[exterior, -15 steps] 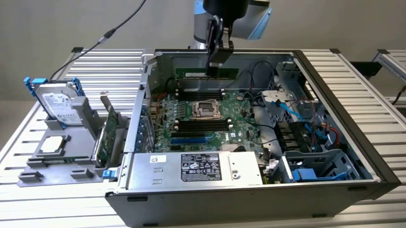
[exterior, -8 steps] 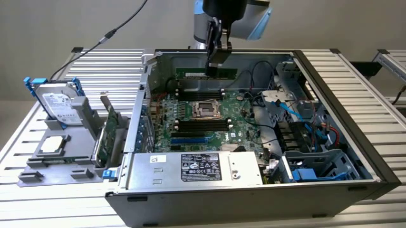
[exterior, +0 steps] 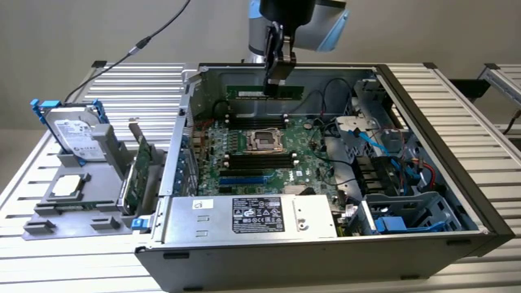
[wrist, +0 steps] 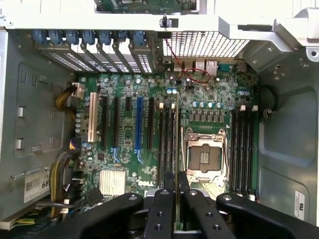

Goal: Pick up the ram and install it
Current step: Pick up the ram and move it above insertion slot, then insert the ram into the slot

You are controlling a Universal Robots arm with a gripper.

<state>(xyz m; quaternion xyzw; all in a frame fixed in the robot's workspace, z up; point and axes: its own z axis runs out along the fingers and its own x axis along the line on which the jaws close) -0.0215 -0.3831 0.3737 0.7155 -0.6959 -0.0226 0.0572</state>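
1. Green motherboard (wrist: 149,84) is seen directly beneath the gripper (exterior: 274,90), with the open CPU socket (wrist: 204,157) and black memory slots (wrist: 242,149) laid out under the fingers.
2. The ram (exterior: 244,92) is clamped between the fingers and held level, on edge, above the open case (exterior: 456,152).
3. Well off to the exterior view's left of the gripper, a hard drive (exterior: 77,137) with blue rails and an expansion card (exterior: 140,177) are stood in a grey holder (exterior: 36,215).
4. Cables (exterior: 382,146) and a power supply (exterior: 252,217) are seen inside the case, apart from the gripper.
5. From the wrist view the ram is reduced to a thin edge between the fingers; its chips cannot be made out.
6. The arm above the gripper is cut off in the exterior view.
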